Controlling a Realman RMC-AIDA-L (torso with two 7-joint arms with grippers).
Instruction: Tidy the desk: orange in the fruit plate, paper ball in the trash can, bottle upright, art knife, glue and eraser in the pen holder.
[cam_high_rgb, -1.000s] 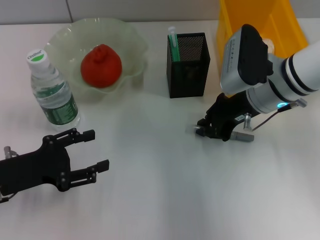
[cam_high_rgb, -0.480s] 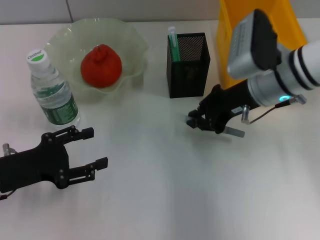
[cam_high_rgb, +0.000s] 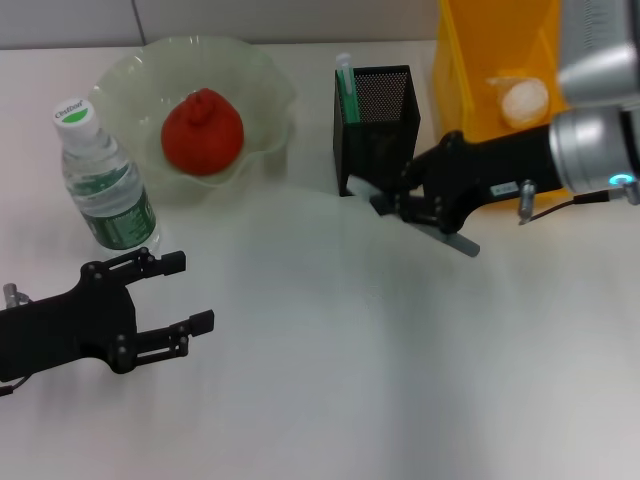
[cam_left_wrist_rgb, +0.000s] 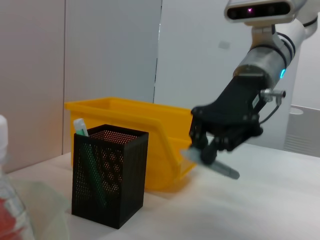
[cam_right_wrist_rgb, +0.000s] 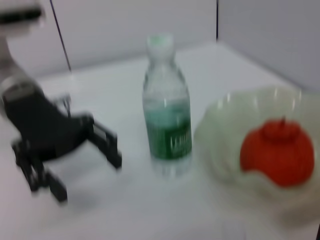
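Counter (cam_high_rgb: 330, 380): pale top carrying everything.
Trash can (cam_high_rgb: 480, 70): yellow bin, upper right of the head view; a paper ball (cam_high_rgb: 524, 100) already lies inside.
Fruit plate (cam_high_rgb: 120, 75): upper left, holding the orange (cam_high_rgb: 202, 131).
Bottle (cam_high_rgb: 103, 178): upright at the left edge, just beside the plate.
Pen holder (cam_high_rgb: 376, 128): top centre, the art knife (cam_high_rgb: 346, 85) standing in its left corner.
Right gripper (cam_high_rgb: 415, 205): just right of the holder's foot, raised off the counter; its fingers are closed across the glue (cam_high_rgb: 440, 236) near the tube's middle, the tube lying slanted, one end toward the holder, the other toward lower right. The left wrist view shows it clear of the counter.
Left gripper (cam_high_rgb: 175, 295): parked at lower left, fingers spread wide, holding nothing.
Eraser: not seen in any view; possibly already in the holder, but I cannot tell.
Handling: the glue looks light, stiff and smooth-sided, so likely to twist or slip in a flat pinch. A mid-length hold balances it but leaves it lying across. It probably needs tipping nearly upright, one end over the mesh mouth, before release.
Risk: catching the rim or knocking the light holder.
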